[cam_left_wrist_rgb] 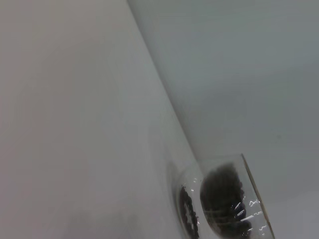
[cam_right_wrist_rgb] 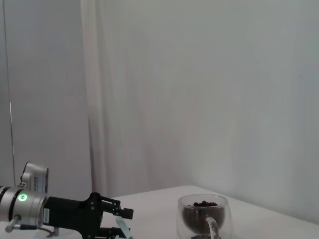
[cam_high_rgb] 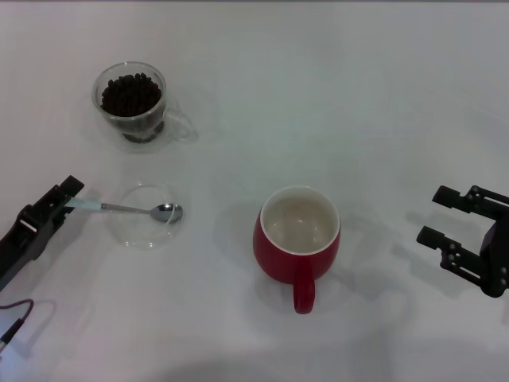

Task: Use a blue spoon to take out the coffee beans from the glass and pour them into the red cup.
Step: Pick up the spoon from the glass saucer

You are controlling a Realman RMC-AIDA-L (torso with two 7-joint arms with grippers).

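Note:
The glass (cam_high_rgb: 131, 102) stands at the far left, filled with coffee beans (cam_high_rgb: 129, 93). The blue spoon (cam_high_rgb: 131, 209) lies with its metal bowl on a flat clear glass dish (cam_high_rgb: 145, 232) and its pale handle pointing left. My left gripper (cam_high_rgb: 67, 199) is at the handle's end, with a finger on either side and a gap showing. The red cup (cam_high_rgb: 297, 236) stands at centre with its handle toward me and its cream inside bare. My right gripper (cam_high_rgb: 440, 216) is open and idle at the far right. The right wrist view shows the glass (cam_right_wrist_rgb: 203, 217), my left gripper (cam_right_wrist_rgb: 117, 222) and the spoon handle (cam_right_wrist_rgb: 122, 225).
The white table (cam_high_rgb: 358, 95) carries nothing else. A thin cable (cam_high_rgb: 16, 314) lies at the near left edge. The left wrist view shows only the table, the glass (cam_left_wrist_rgb: 224, 204) with beans and the pale backdrop. A pale curtain (cam_right_wrist_rgb: 199, 89) hangs behind the table.

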